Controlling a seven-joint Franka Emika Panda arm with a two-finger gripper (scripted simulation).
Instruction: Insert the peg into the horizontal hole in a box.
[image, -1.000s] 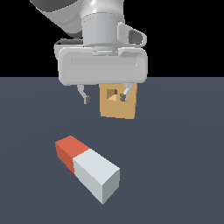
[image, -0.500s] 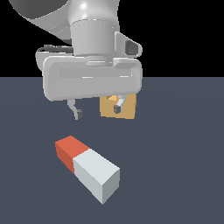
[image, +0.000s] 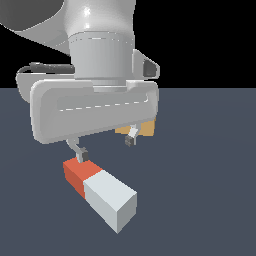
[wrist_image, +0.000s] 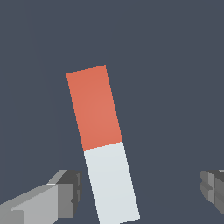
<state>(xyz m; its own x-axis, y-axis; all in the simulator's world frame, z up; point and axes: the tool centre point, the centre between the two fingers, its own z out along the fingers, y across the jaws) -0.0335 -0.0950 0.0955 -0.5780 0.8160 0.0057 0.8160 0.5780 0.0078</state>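
– Claw?
– Spread wide, holding nothing, above red end of peg; grey end between fingers in wrist view

– Peg?
– Flat on bench

– Box?
– Behind the hand, mostly hidden; hole not visible

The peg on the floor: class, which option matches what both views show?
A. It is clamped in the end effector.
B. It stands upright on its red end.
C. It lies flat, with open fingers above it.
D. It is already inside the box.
C: the peg lies flat and ungripped, the end effector open with fingers apart above it.
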